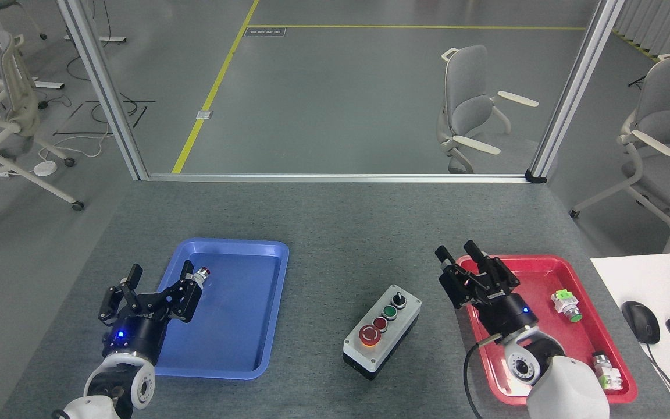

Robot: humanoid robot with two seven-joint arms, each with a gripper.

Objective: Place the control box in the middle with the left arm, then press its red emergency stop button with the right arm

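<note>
The control box [381,331] is lying free on the tabletop [335,221] at lower centre, its long axis running lower left to upper right, emergency stop button [369,336] nearest. Left claw [157,285] and right claw [467,265] are both hovering released.

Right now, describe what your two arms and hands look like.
Both match. Each hand, left and right, is black with several jointed fingers and a small blue light on its black cylindrical base. Below comes a white-silver wrist with a round joint cap. A thin black cable loops beside the right wrist, and a white shell covers the right forearm.
</note>
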